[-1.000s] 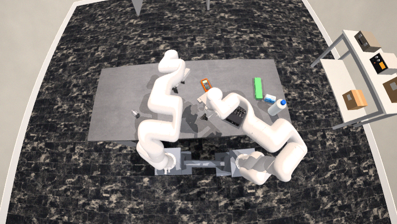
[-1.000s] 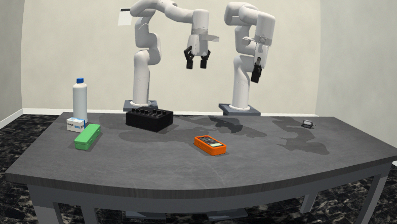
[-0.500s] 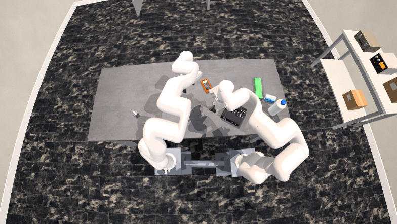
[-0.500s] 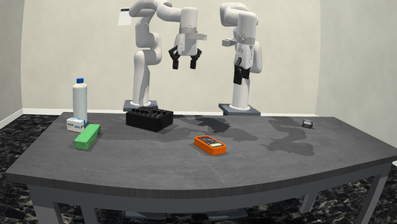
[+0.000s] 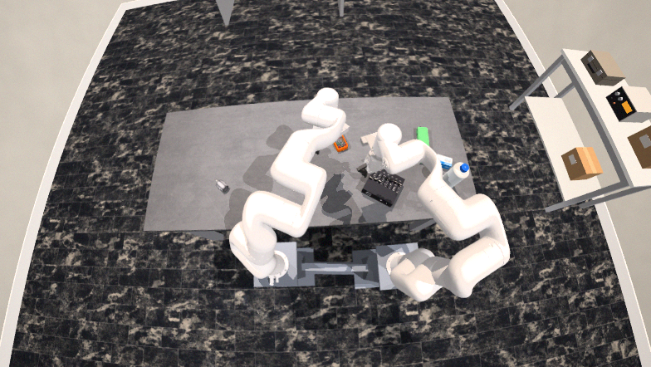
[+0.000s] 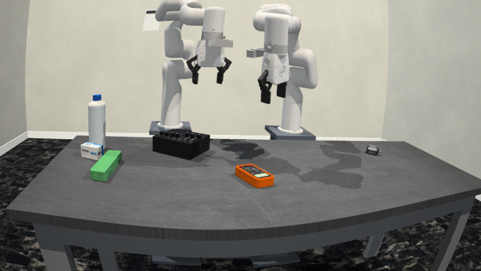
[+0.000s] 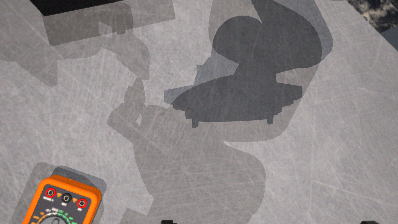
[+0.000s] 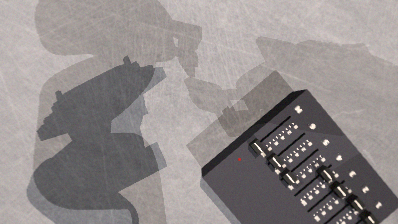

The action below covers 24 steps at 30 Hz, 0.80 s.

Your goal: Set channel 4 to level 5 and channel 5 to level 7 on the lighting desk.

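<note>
Multimeter (image 5: pixel 340 144) (image 6: pixel 254 175) (image 7: pixel 64 200), L pincer (image 5: pixel 317 151) (image 6: pixel 273 97) (image 7: pixel 268 222) & R pincer (image 5: pixel 362 169) (image 6: pixel 207 81) open, ptg down

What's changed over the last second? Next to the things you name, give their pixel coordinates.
Both arms swung toward the robot's right: the left gripper (image 5: pixel 318 151) (image 6: pixel 273 94) (image 7: pixel 269 222) toward the meter (image 5: pixel 340 144) (image 6: pixel 254 175) (image 7: pixel 65 200), turning too; the right gripper (image 5: pixel 364 168) (image 6: pixel 207 81) toward the desk (image 5: pixel 380 193) (image 6: pixel 180 148) (image 7: pixel 65 4) (image 8: pixel 235 185) side, also outward from the bases. Nothing grasped or released. Desk and meter stayed put; fader changes too small to tell.
</note>
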Tool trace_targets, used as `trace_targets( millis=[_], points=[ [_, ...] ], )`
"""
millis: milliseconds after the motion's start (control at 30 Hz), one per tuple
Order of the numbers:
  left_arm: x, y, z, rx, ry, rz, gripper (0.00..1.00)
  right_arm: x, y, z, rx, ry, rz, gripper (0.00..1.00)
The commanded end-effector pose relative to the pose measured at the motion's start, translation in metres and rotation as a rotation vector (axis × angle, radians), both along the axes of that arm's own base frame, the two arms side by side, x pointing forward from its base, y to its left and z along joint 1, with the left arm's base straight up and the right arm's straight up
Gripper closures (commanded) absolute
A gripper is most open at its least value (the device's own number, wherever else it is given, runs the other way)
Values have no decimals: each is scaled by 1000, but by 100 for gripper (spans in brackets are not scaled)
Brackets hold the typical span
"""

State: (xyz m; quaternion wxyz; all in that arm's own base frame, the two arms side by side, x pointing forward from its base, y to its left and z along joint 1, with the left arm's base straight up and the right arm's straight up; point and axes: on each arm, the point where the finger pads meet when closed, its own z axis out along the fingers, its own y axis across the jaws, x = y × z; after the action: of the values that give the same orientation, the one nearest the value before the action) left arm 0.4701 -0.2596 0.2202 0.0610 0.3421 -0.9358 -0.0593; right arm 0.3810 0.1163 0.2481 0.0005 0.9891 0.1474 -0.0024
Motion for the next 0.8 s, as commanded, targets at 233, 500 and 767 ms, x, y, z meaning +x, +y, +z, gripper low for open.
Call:
trace_targets(
  millis=[233, 500, 767],
  points=[
    [1, -3, 1, -1, -7, -8, 0, 13, -45, 2, 1, -5, -117, 0],
    [1, -3, 1, -1, -7, -8, 0, 18, -82, 2, 1, -5, -211, 0],
    [1, -3, 1, -1, -7, -8, 0, 19, -119, 2, 1, -5, -301, 0]
  ],
)
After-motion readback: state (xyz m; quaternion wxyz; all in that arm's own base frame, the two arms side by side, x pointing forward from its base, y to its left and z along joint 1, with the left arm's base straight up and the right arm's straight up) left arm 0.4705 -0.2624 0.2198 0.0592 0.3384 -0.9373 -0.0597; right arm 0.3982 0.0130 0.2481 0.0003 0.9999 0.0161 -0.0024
